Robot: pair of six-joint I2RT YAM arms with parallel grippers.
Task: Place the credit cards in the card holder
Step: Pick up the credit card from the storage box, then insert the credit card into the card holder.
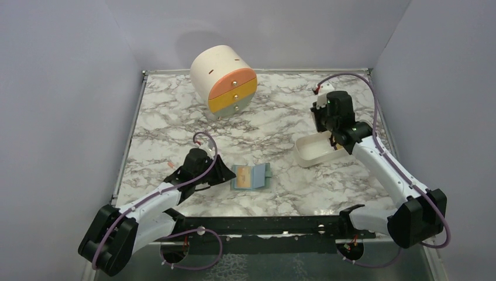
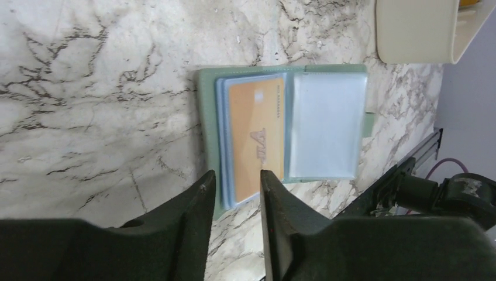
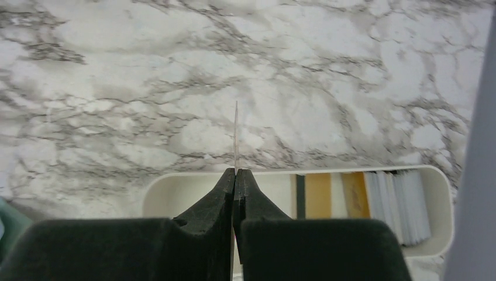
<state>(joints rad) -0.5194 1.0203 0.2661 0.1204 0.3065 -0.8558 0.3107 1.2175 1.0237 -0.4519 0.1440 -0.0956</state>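
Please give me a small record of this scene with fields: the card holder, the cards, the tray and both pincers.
card holder: lying open, orange card in one half
left pincer: open, at the holder's edge
right pincer: shut on a thin card, edge-on, above the white tray
other cards: standing in the tray

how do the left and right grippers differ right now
The left gripper has its jaws apart; the right gripper is shut on a thin credit card held edge-on. The left sits at the edge of the open card holder; the right is over the white tray. Both are black and face the marble table.
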